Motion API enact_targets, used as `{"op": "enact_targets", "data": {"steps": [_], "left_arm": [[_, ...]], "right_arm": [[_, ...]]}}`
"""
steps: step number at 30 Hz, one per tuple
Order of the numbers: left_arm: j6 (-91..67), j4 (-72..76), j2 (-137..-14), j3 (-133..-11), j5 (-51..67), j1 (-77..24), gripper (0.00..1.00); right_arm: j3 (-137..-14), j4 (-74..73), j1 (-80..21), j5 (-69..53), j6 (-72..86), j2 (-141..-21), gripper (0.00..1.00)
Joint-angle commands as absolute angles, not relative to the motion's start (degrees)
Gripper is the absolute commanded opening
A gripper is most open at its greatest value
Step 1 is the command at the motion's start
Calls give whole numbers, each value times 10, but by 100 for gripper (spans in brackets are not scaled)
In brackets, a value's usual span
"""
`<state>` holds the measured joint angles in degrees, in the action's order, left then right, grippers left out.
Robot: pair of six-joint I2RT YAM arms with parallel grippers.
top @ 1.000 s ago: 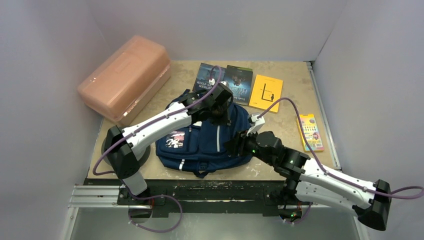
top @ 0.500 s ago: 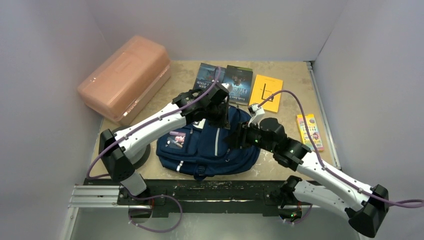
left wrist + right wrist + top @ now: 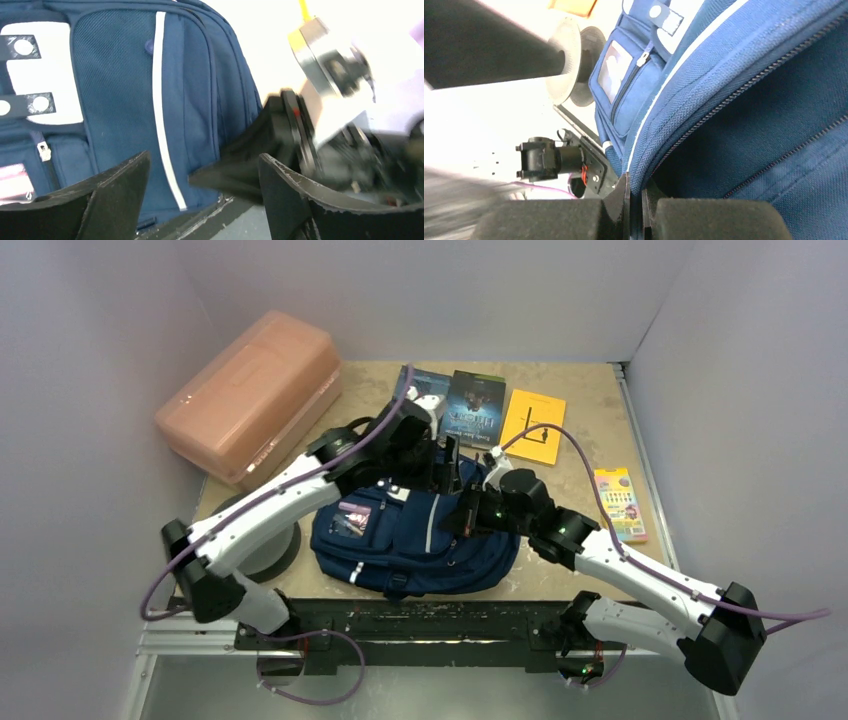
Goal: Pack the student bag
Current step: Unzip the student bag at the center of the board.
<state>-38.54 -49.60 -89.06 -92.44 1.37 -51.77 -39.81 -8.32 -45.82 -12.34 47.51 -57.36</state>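
Observation:
The student bag (image 3: 400, 540), navy with pale stripes, lies flat in the middle of the table with its front pockets up. My left gripper (image 3: 446, 464) hovers over the bag's far top edge, open, with nothing between its fingers (image 3: 107, 197). In the left wrist view the bag (image 3: 120, 85) and its white dotted patch (image 3: 60, 75) lie below. My right gripper (image 3: 466, 517) is at the bag's right side. In the right wrist view it (image 3: 635, 202) is shut on a fold of the bag (image 3: 749, 100) beside a zip line.
A salmon-pink plastic box (image 3: 250, 395) stands at the back left. Two dark books (image 3: 475, 405) and a yellow book (image 3: 533, 425) lie behind the bag. A colourful flat box (image 3: 620, 502) lies at the right edge. Grey walls enclose the table.
My left gripper has opened and let go at the bag's top, its arm swinging left. My right gripper has moved in to the bag's side and shut on its fabric.

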Motion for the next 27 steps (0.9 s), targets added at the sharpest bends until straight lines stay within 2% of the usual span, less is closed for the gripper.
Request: {"op": "enact_targets", "data": {"steps": [1,7,11,13,19,27], "left_arm": [[-402,-444,-743,-847,-22,-541,80],[-520,-398,-620,-676,-81,-661,84],[-607,-364,-633,-643,-203,-783,84],[-628,-364,-665,-653,-250,-817,81],[-671,-344,-729,-656,-327,-847,59],[-736,-382,-761,-665,-366,-839,51]], "right_arm": [[-428,-86,-458,-79,594,-567,0],[-433,-93,-458,-58,670,-560,0],[-446,-116,-458,-39,697,-553,0],[-447,-120,-458,-31,716,-544,0],[-457,-124,-458,-22,721,-523,0],[-451,-121,-458,-32,717,-514,0]]}}
